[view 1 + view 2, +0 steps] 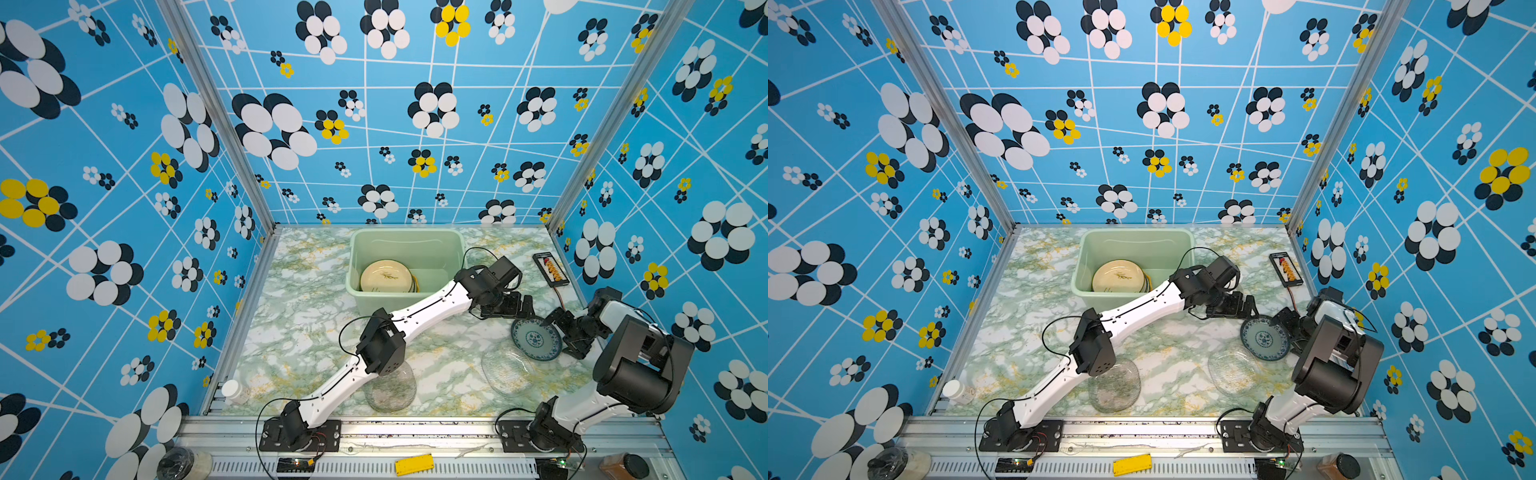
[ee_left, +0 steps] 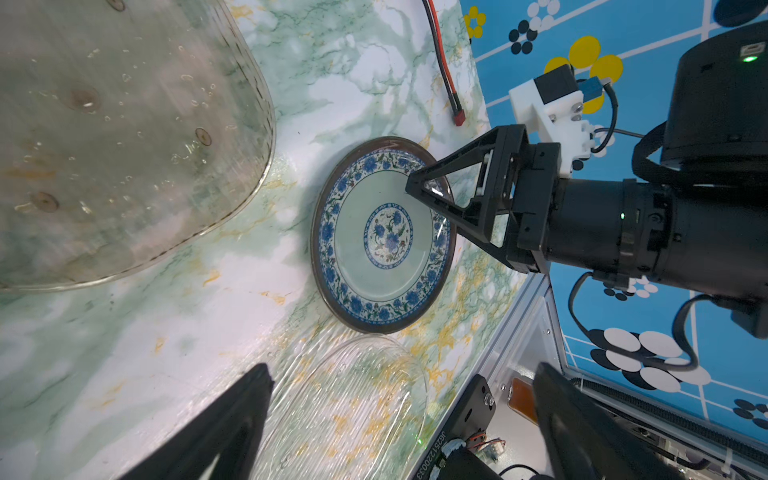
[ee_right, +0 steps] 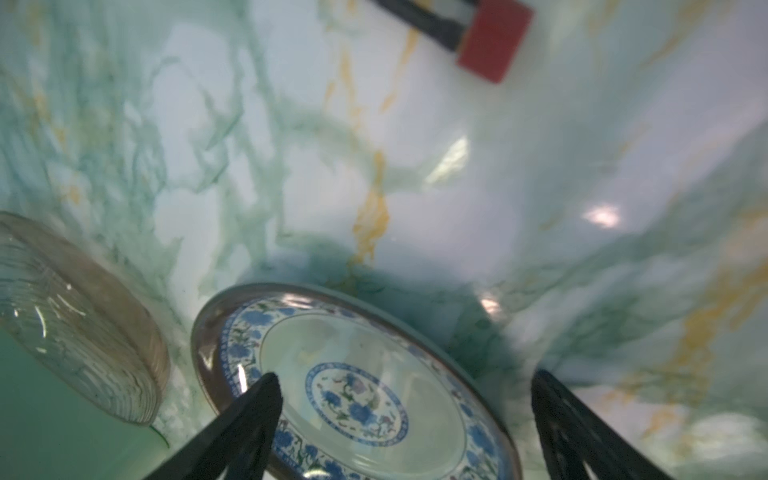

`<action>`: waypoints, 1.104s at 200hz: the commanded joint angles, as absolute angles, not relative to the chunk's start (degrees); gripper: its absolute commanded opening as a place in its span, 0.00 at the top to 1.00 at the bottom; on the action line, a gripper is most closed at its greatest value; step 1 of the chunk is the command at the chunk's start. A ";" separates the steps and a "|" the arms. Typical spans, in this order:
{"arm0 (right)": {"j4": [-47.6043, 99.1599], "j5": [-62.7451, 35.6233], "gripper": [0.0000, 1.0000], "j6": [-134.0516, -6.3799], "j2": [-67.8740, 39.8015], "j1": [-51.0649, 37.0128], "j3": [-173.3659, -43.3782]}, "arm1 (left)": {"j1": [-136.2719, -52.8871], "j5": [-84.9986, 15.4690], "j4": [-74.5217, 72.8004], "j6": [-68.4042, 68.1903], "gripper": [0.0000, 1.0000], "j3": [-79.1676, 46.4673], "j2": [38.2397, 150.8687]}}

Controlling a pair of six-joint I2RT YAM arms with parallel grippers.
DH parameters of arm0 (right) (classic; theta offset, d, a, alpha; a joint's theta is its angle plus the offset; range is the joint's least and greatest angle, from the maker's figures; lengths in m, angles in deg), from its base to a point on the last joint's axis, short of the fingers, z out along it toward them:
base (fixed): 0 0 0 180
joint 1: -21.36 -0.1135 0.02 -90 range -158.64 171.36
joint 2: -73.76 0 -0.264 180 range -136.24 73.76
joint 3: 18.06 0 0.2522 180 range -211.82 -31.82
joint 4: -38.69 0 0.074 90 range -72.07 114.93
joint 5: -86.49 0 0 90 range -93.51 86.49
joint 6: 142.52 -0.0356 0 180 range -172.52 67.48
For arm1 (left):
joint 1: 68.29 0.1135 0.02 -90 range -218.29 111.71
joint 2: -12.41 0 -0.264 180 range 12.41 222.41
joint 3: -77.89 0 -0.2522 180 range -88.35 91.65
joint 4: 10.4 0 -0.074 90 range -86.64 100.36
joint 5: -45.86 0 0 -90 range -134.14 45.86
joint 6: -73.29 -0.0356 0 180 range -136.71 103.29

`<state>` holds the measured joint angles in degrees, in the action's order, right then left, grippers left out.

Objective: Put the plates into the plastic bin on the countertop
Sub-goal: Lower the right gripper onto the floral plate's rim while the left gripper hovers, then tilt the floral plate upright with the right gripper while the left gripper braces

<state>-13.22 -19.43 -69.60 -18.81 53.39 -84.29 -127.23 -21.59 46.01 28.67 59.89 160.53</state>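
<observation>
A blue-patterned plate [image 1: 534,340] [image 2: 382,237] lies on the countertop [image 1: 299,316] at the right. My right gripper [image 3: 404,375] [image 1: 550,326] is open and straddles its rim, one finger over the plate and one outside it. Just behind the plate my left gripper [image 2: 403,368] [image 1: 525,309] hangs open and empty. A clear ribbed plate [image 1: 507,372] [image 2: 353,407] lies in front of the blue one. A smoky glass plate [image 1: 390,386] sits under the left arm's elbow. The plastic bin [image 1: 407,232] at the back holds a beige plate [image 1: 384,276] on others.
A large glass plate [image 2: 124,145] fills one corner of the left wrist view. A small black board [image 1: 550,270] with a red-tipped cable [image 2: 458,118] lies at the back right. A white bottle [image 1: 235,390] stands at the front left corner. Flowered walls close three sides.
</observation>
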 commanded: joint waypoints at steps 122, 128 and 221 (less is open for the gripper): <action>-7.12 -27.76 0.17 -64.82 -19.31 43.33 -81.59 | -125.86 -23.00 46.93 33.48 0.01 57.06 164.83; -7.02 -27.77 0.17 -64.86 -19.10 43.33 -81.41 | -125.84 -23.20 47.12 33.50 0.01 57.07 165.01; -7.08 -29.44 0.19 -65.53 -20.03 43.33 -81.83 | -125.51 -24.80 47.01 33.02 0.01 56.08 167.17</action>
